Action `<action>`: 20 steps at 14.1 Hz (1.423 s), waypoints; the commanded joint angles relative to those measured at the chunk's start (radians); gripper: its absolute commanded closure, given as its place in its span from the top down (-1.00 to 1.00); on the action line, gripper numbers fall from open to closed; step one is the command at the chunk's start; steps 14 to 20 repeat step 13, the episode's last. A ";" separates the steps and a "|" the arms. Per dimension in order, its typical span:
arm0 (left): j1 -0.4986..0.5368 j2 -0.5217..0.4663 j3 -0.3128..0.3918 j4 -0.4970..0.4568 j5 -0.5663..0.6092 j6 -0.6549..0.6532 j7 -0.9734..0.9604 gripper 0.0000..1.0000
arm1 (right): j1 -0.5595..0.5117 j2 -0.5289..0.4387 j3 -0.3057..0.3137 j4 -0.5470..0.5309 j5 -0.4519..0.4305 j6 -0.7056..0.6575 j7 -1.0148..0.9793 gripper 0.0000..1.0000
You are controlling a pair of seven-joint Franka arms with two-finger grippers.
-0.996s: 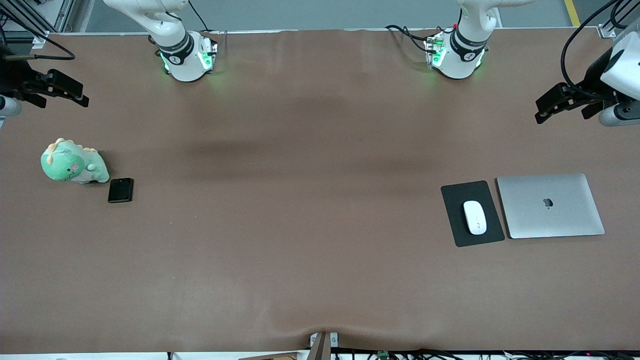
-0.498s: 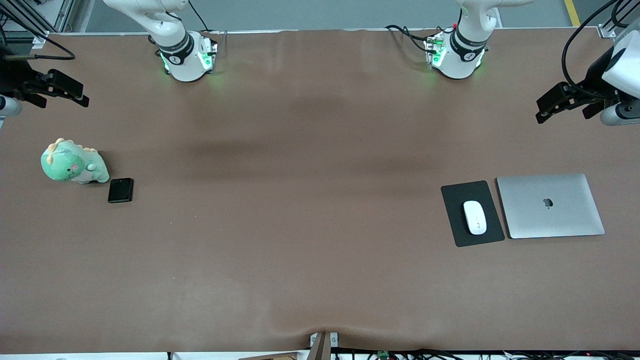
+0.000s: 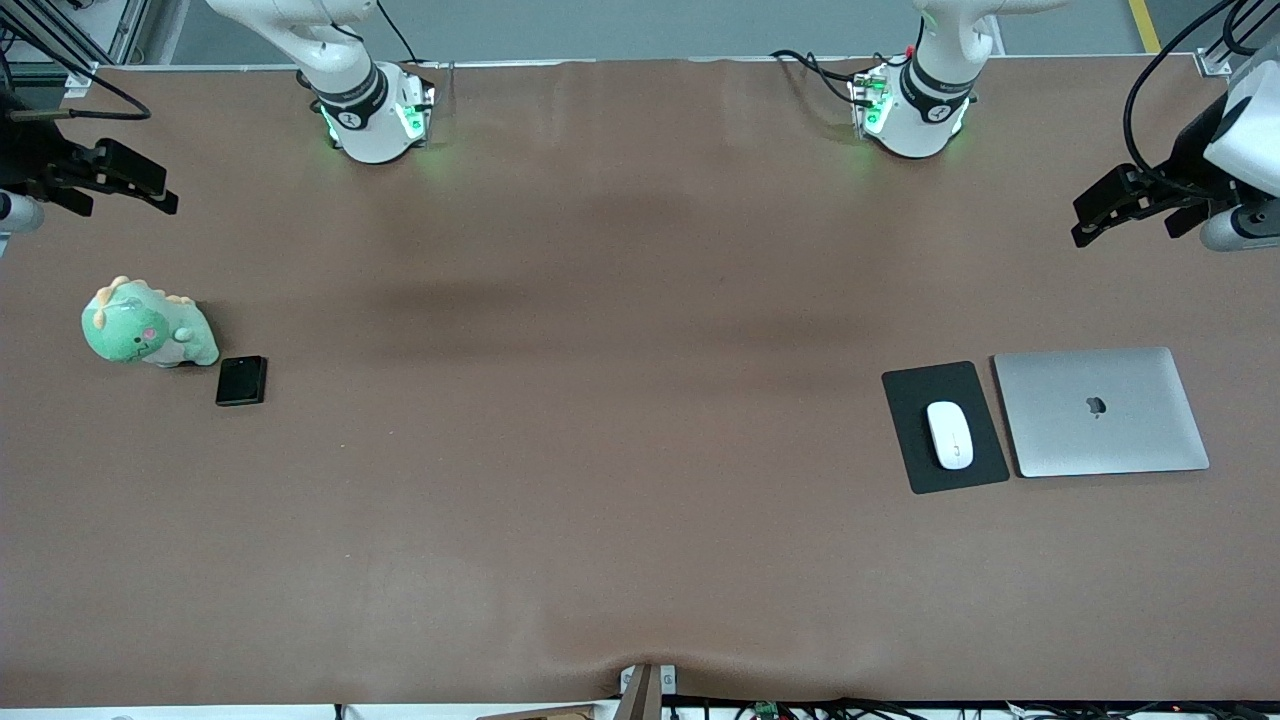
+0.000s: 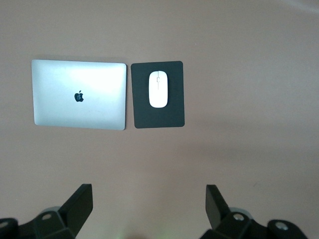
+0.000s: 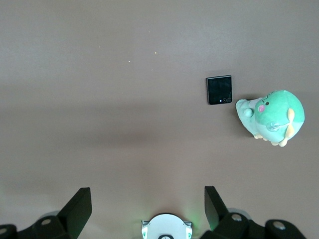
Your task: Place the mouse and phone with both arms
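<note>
The only marking legible in the scene is a dark apple logo at the centre of the lid of the closed silver laptop (image 3: 1100, 412); no other writing can be read.

The mouse (image 3: 949, 434) is a small white glossy oval with a thin grey line down its middle. It lies on a dark mouse mat (image 3: 944, 427), which sits just beside the laptop, toward the left arm's end of the table.

The phone (image 3: 241, 380) is a small black glossy slab, nearly square with rounded corners; the right wrist view shows tiny camera dots along one edge. It lies flat on the brown table (image 3: 640, 400), toward the right arm's end, just beside a green plush dinosaur (image 3: 146, 325) and slightly nearer the front camera than the toy.

The left gripper (image 3: 1120, 205) hangs in the air over the table's edge at the left arm's end, jaws spread wide and holding nothing; the mouse is well apart from it.

The right gripper (image 3: 110, 180) hangs over the table's edge at the right arm's end, jaws likewise fully spread and holding nothing; the phone is well apart from it.
</note>
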 commanded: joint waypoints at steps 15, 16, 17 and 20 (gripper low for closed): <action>0.005 -0.001 0.002 0.013 -0.008 -0.034 0.031 1.00 | 0.005 -0.010 0.000 -0.001 -0.009 0.009 -0.001 1.00; 0.005 -0.001 0.002 0.013 -0.008 -0.034 0.031 1.00 | 0.005 -0.010 0.000 -0.001 -0.009 0.009 -0.001 1.00; 0.005 -0.001 0.002 0.013 -0.008 -0.034 0.031 1.00 | 0.005 -0.010 0.000 -0.001 -0.009 0.009 -0.001 1.00; 0.005 -0.001 0.002 0.013 -0.008 -0.034 0.031 1.00 | 0.005 -0.010 0.000 -0.001 -0.009 0.009 -0.001 1.00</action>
